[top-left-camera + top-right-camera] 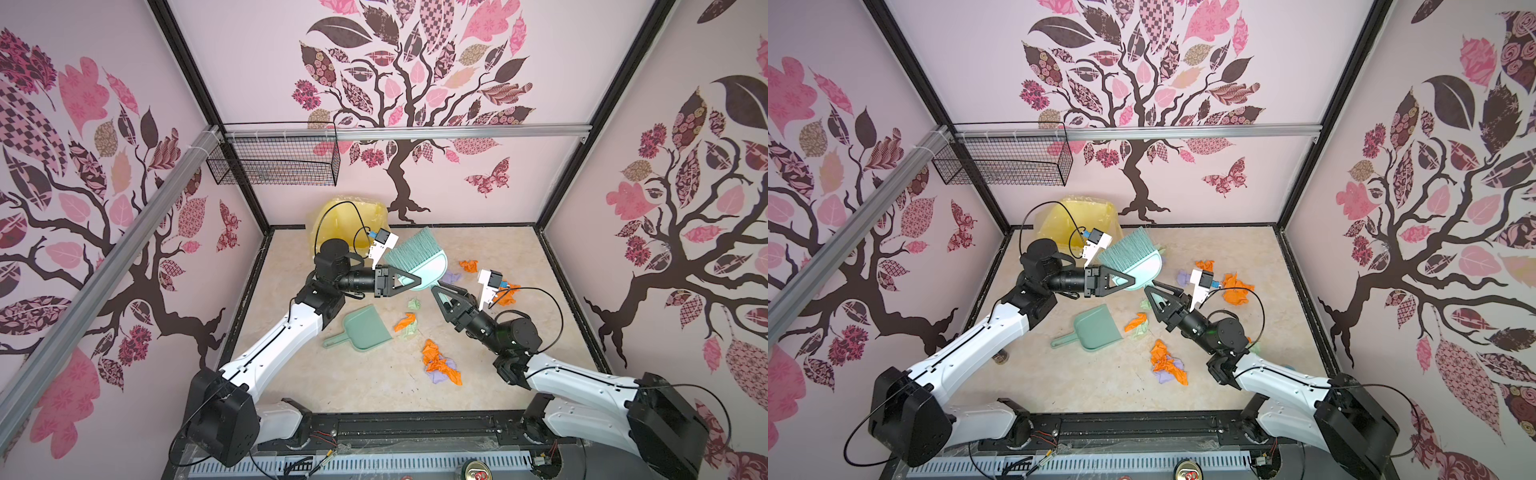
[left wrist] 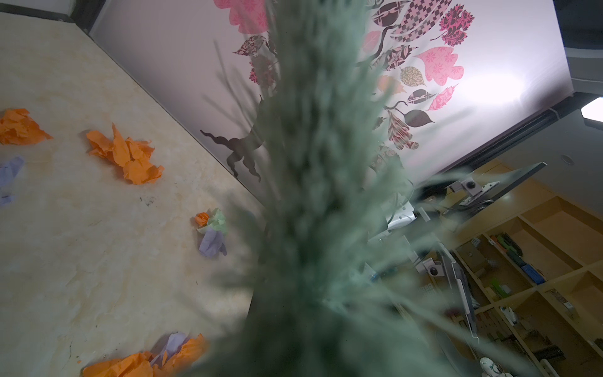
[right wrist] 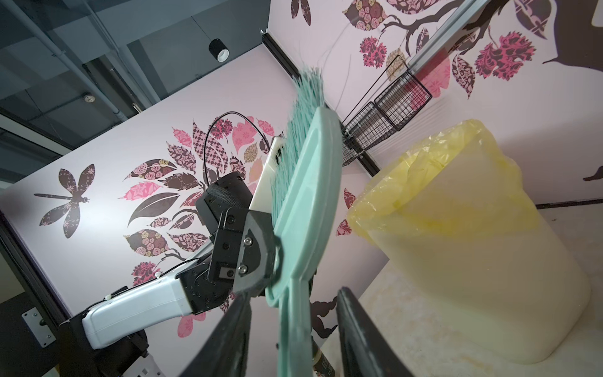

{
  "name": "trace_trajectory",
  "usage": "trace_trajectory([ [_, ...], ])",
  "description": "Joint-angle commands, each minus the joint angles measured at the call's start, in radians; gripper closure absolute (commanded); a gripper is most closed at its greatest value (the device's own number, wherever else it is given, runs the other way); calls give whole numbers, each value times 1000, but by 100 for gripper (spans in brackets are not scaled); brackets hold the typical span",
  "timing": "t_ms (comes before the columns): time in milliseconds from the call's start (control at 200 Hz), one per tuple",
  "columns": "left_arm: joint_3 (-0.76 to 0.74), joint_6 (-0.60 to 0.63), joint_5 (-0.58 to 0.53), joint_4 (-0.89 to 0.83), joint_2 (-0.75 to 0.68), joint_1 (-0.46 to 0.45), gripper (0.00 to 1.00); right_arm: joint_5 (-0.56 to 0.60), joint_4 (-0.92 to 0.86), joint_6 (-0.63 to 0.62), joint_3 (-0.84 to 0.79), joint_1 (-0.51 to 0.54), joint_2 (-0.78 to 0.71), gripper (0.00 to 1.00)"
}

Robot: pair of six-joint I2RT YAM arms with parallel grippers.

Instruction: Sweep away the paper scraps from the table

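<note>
My left gripper (image 1: 417, 279) (image 1: 1128, 279) is shut on the flat back of the teal brush (image 1: 415, 253) (image 1: 1133, 253), held above the table (image 1: 374, 386) with its bristles (image 2: 319, 196) pointing up and back. The brush (image 3: 310, 196) runs its thin handle down between the jaws of my right gripper (image 3: 293, 295) (image 1: 436, 286), which stand open with a gap on each side. Paper scraps lie loose on the table: an orange and lavender pile (image 1: 440, 361) (image 1: 1167, 361), an orange and green wad (image 1: 407, 322), and orange ones (image 1: 468, 266) (image 2: 127, 156) farther back.
A teal dustpan (image 1: 365, 328) (image 1: 1098, 328) lies flat left of the scraps. A bin with a yellow liner (image 1: 349, 220) (image 3: 456, 228) stands in the back left corner. A black wire basket (image 1: 274, 162) hangs on the back rail.
</note>
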Motion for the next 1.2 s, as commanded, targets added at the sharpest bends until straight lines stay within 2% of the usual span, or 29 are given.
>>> trace_trajectory([
  [0,-14,24,9,4,-4,-4,100,-24,60,23,38,-4,30,59],
  [440,-20,31,0,2,-6,-2,100,9,146,27,15,-3,39,76],
  [1085,-15,47,-4,-16,0,-3,100,2,144,36,32,-3,65,98],
  [1115,-15,47,-4,-16,1,-2,93,5,135,35,30,-3,62,99],
  [1191,-9,48,2,-21,1,-3,66,18,115,32,23,-3,52,100],
])
